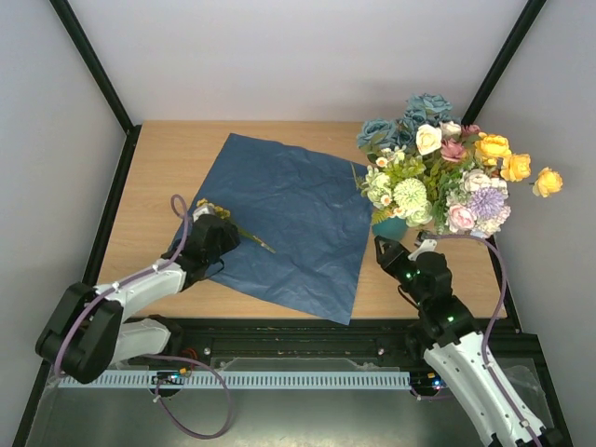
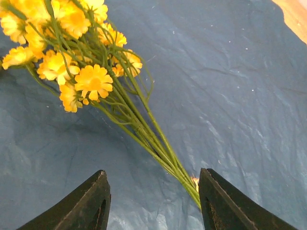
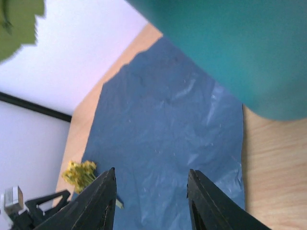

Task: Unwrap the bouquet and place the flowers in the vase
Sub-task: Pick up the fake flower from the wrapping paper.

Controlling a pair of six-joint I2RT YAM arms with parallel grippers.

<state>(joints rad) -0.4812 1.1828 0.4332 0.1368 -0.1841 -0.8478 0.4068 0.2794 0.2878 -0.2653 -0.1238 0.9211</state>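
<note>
Left wrist view first, Ben: how does the left gripper (image 2: 153, 178) stand?

Ana, its fingers (image 2: 88, 206) are about half apart and they hold nothing. The thin green stems of the yellow sprig (image 2: 91, 81) run between them, close to one finger, but I see no pinch.

And where does the sprig lie?

On the left corner of the paper (image 1: 289, 219), toward the left edge of the table (image 1: 168, 149). The paper is spread flat in the middle, with one corner at the near edge.

The right gripper (image 1: 403, 248)?

It is open too, and empty. Between its fingers (image 3: 98, 206) I see only paper and wood. It stands just at the near side of the vase (image 1: 389, 226), and I cannot tell if it touches.

And the vase itself?

It is upright near the right edge, with the flowers (image 1: 438, 177) in it, a full bunch.

Which step is this, you think?

The unwrapping looks done. I judge it is the pick of the last sprig.

What does the next move need?

I think the left fingers must close low on the stems, near the cut ends, and not catch the paper under them. Then comes a lift and a carry to the right edge, stems down. The bunch is crowded, so finding a gap may be hard. The right gripper could steady the vase.
</note>
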